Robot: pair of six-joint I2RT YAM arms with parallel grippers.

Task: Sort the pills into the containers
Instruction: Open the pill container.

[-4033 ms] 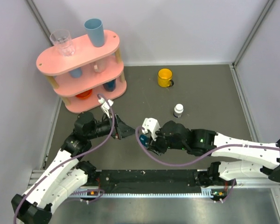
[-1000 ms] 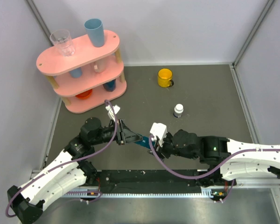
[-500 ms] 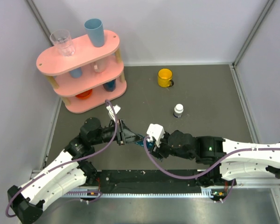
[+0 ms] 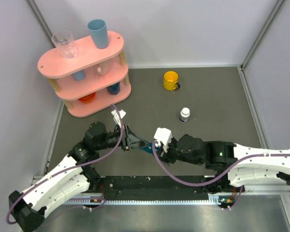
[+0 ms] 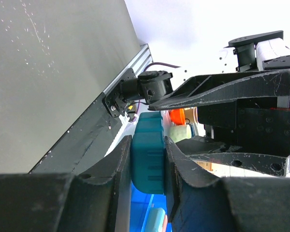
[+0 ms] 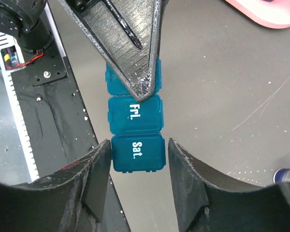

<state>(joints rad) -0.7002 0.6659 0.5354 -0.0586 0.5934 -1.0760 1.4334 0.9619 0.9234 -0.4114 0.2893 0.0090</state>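
Since four seconds back, the left arm has swung its wrist in toward centre and the right arm has risen a little, so the box now bridges the two.

My left end effector point(image 5: 147, 145) is closed tight on one end of the small dark-teal rectangular plastic pill box point(image 6: 134, 118), one finger flat against each side. I read that as an anchoring grip that holds the strip steady and level for the other arm.

My right end effector point(image 6: 137, 145) brackets the free end, with one jaw on each side of the compartment marked "Sat.". One jaw looks to be touching and the other shows a sliver of gap, so I cannot tell whether it is actually pinching. The "Fri." compartment sits bare between the two grips. Both printed lids look shut.

The box seems to hang well above the grey tabletop point(image 6: 222, 72) near its front edge, carried rather than resting. I judge this two-ended hold is meant to let one arm brace while the other works a lid.

Further out, the small white capped bottle point(image 4: 184, 114) and the yellow mug point(image 4: 170, 79) stand well apart from the grip. No pills are plainly visible to me.
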